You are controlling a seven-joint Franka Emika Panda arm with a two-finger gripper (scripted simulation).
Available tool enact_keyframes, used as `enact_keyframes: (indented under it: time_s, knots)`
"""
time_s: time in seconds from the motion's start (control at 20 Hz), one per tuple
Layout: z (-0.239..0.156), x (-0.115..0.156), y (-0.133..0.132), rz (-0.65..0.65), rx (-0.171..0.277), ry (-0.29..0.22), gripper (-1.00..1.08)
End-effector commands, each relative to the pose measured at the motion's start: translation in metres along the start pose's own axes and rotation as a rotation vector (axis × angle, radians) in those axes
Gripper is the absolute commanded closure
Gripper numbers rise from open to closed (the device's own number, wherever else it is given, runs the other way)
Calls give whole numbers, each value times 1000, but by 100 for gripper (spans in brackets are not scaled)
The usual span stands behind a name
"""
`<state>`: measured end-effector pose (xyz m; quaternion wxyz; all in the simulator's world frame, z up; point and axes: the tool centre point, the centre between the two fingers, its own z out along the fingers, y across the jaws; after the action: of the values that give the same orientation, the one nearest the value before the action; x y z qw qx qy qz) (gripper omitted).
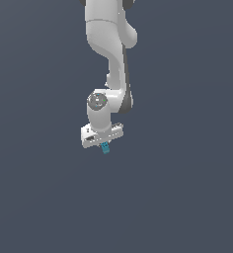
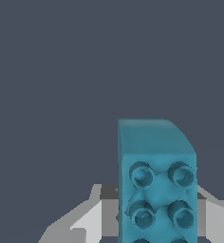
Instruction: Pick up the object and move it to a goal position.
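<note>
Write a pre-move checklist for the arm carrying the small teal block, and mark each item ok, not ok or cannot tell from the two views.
1. Block in the claw: the studded teal block sits between the fingers of the claw. Ok.
2. Block visible in both views: the wrist view shows it close up, studs facing the camera. Ok.
3. Grip centred on the block: the fingers flank its near end, and most of it sticks out past them. Cannot tell whether it is secure.
4. Goal position located: no marker shows in either view. Cannot tell.
5. Path free of obstacles: nothing else shows around the arm. Ok.
</note>
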<state>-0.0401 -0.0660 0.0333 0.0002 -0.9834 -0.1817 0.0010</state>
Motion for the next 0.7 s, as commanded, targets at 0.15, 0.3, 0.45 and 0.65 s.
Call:
enact_keyframes:
  time_s: [0.15, 0.3, 0.45, 0.65]
  knots:
    - [-27, -6, 8, 0, -1, 2, 108]
    - [-50, -11, 14, 0, -1, 2, 108]
    - [-77, -17, 22, 0, -1, 2, 108]
    - [-120, -27, 33, 0, 0, 2, 108]
